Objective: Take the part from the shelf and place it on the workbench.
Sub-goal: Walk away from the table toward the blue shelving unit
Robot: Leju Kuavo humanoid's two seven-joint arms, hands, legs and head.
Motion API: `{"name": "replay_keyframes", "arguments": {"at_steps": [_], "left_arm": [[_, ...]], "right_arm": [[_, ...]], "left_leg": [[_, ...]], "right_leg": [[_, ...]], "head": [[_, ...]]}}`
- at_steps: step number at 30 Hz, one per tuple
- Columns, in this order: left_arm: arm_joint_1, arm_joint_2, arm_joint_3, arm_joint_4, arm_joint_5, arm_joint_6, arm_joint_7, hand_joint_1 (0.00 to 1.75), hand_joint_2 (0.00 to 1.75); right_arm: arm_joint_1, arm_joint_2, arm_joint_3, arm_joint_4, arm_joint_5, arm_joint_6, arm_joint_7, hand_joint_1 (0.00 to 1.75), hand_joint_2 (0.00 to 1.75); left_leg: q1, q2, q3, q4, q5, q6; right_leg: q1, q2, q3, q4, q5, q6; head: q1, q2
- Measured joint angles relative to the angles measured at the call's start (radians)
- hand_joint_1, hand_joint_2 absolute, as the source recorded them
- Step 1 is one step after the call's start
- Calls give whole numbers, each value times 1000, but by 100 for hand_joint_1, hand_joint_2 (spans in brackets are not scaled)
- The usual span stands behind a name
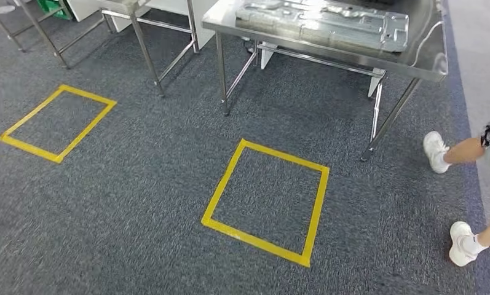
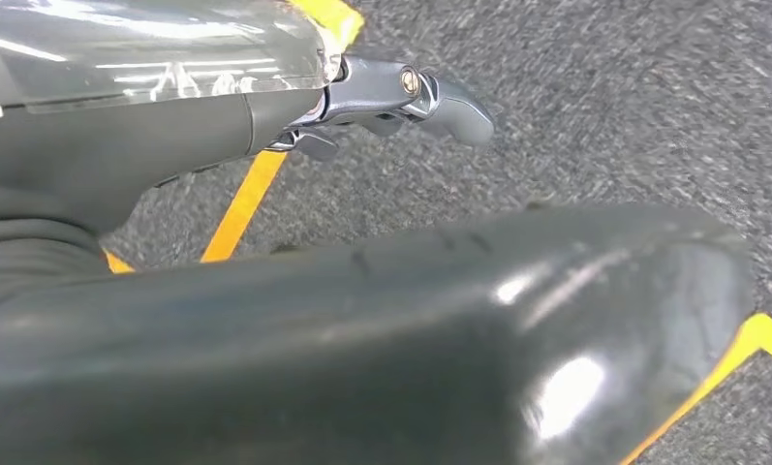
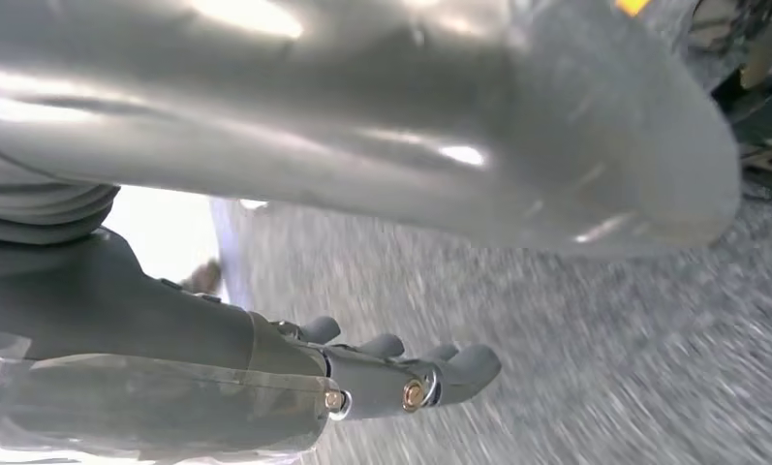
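Note:
A silver pressed-metal part (image 1: 322, 21) lies flat on a stainless steel table (image 1: 426, 58) at the top right of the head view. In the left wrist view my left hand (image 2: 362, 310) hangs over the grey carpet, its thumb large in the foreground and its fingers (image 2: 411, 92) stretched out with nothing in them. My right hand (image 3: 294, 358) shows in the right wrist view, likewise over the carpet, with its fingers (image 3: 430, 378) straight and apart from the thumb (image 3: 459, 126), holding nothing.
Two yellow tape squares mark the carpet, one in the middle (image 1: 267, 200) and one at the left (image 1: 58, 123). More steel table legs (image 1: 147, 52) stand at the top left. A person's legs in white shoes (image 1: 437, 152) stand at the right edge.

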Motion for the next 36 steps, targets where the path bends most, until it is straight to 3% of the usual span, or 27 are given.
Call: {"name": "replay_keyframes", "arguments": {"at_steps": [2, 3, 4, 5, 7, 8, 9, 10, 11, 13, 14, 15, 17, 18, 20, 22, 23, 24, 25, 26, 27, 29, 31, 35, 36], "left_arm": [[2, 0, -1, 0, 0, 0, 3, 0, 0], [4, 0, -1, 0, 0, 0, 5, 0, 0], [5, 0, -1, 0, 0, -1, 6, 0, 0], [5, 0, -2, 1, 0, -1, 7, 0, 0], [3, -1, -4, 1, -1, -3, 11, 0, 0], [2, -1, -5, 2, -2, -4, 13, 0, 0], [4, -1, -5, 2, -2, -5, 14, 0, 0], [6, -1, -5, 2, -3, -5, 16, 0, 0], [8, -1, -5, 2, -4, -6, 17, 0, 0], [8, -1, -6, 2, -4, -8, 19, 0, 0], [7, -1, -6, 2, -5, -11, 20, 0, 0], [6, -1, -7, 2, -7, -14, 21, 0, 0], [10, 0, -11, 2, -12, -21, 31, 0, 0], [14, 1, -12, 2, -15, -24, 41, 0, 0], [18, 2, -16, 2, -20, -29, 69, 0, 0], [19, 2, -19, 2, -28, -36, 101, 0, 0], [20, 3, -20, 2, -35, -38, 116, 0, 0], [21, 5, -22, 2, -44, -40, 128, 0, 0], [24, 7, -24, 2, -53, -41, 139, 0, 0], [27, 8, -27, 2, -62, -42, 147, 0, 0], [30, 9, -32, 2, -70, -42, 154, 0, 0], [34, 10, -42, 2, -78, -42, 162, 0, 0], [35, 12, -47, 2, -78, -42, 165, 0, 0], [37, 14, -48, 2, -79, -42, 165, 0, 0], [38, 15, -49, 2, -79, -42, 166, 0, 0]], "right_arm": [[-5, -2, 13, 0, 11, -9, 1, 0, 0], [-7, -3, 18, 0, 15, -12, 2, 0, 0], [-8, -3, 23, 0, 19, -15, 2, 0, 0], [-6, -4, 27, 0, 23, -19, 1, 0, 0], [-1, -7, 35, 0, 30, -25, 0, 0, 0], [1, -9, 38, 0, 32, -27, 0, 0, 0], [1, -11, 41, 0, 34, -27, 0, 0, 0], [1, -13, 43, 0, 36, -27, 0, 0, 0], [1, -14, 45, 0, 37, -27, 0, 0, 0], [0, -16, 47, 0, 38, -28, 0, 0, 0], [0, -17, 47, 0, 38, -30, -1, 0, 0], [0, -19, 47, 0, 36, -32, -2, 0, 0], [-3, -20, 45, 0, 18, -42, -5, 0, 0], [-5, -21, 40, -1, 0, -47, -6, 0, 0], [-5, -20, 18, -2, -53, -51, -9, 0, 0], [-1, -20, -17, -2, -106, -51, -15, 0, 0], [1, -20, -36, -2, -126, -51, -19, 0, 0], [2, -21, -55, -2, -145, -51, -22, 0, 0], [3, -21, -74, -2, -161, -50, -26, 0, 0], [2, -22, -92, -2, -174, -49, -31, 0, 0], [2, -22, -110, -2, -184, -47, -35, 0, 0], [1, -24, -137, -3, -194, -45, -41, 0, 0], [0, -25, -153, -3, -197, -45, -43, 0, 0], [-2, -25, -160, -3, -198, -45, -43, 0, 0], [-3, -25, -166, -3, -199, -45, -43, 0, 0]], "left_leg": [[2, -18, -8, 1, 1, -12], [3, -15, -11, 4, -1, -17], [4, 2, -18, 19, -12, -23], [4, 28, -35, 56, -36, -28], [7, 80, -95, 184, -105, -38], [10, 88, -127, 251, -133, -42], [12, 92, -146, 290, -142, -45], [13, 95, -145, 288, -130, -46], [14, 101, -122, 245, -101, -46], [11, 138, -43, 95, -34, -39], [7, 156, -15, 39, -16, -33], [4, 167, 0, 7, -8, -26], [-2, 154, 1, -3, -8, -12], [0, 144, 3, -8, -5, -6], [3, 123, 8, -17, 4, 7], [4, 101, 8, -20, 9, 15], [2, 88, 6, -19, 10, 17], [1, 75, 6, -18, 10, 18], [0, 60, 6, -15, 9, 17], [-1, 45, 6, -13, 8, 17], [-1, 31, 7, -9, 6, 15], [-1, 5, 4, -1, 1, 8], [-1, -12, -3, 5, -2, -1], [0, -21, -8, 5, -1, -7], [1, 4, -28, 45, -26, -16]], "right_leg": [[2, -14, 0, -5, -1, -8], [2, -25, 1, -9, 1, -14], [1, -38, 3, -13, 3, -21], [0, -51, 5, -17, 5, -27], [2, -79, 5, -20, 4, -34], [4, -93, 5, -20, 3, -34], [5, -106, 5, -20, 2, -34], [5, -119, 6, -19, 0, -33], [5, -131, 9, -19, -1, -32], [7, -153, 16, -19, -6, -26], [9, -162, 20, -19, -9, -21], [10, -171, 24, -19, -11, -16], [9, -188, 30, -21, -13, -4], [7, -187, 34, -21, -16, 2], [2, -144, 22, 16, -47, 11], [-1, -88, -33, 134, -113, 12], [-1, -77, -69, 204, -142, 12], [-1, -73, -96, 254, -155, 12], [-1, -71, -107, 268, -146, 11], [-1, -69, -99, 241, -117, 10], [-2, -61, -73, 179, -76, 7], [-3, -19, -19, 50, -19, 3], [-3, 7, 0, 0, -7, 1], [0, -5, -1, -1, -6, -1], [0, -23, 2, -5, -5, -10]], "head": [[0, 0], [0, 0], [0, 0], [0, 0], [0, 0], [0, 0], [0, 0], [0, 0], [0, 0], [0, 0], [0, 0], [0, 0], [0, 0], [0, 0], [0, 0], [0, 0], [0, 0], [0, 0], [0, 0], [0, 0], [0, 0], [0, 0], [0, 0], [0, 0], [0, 0]]}}
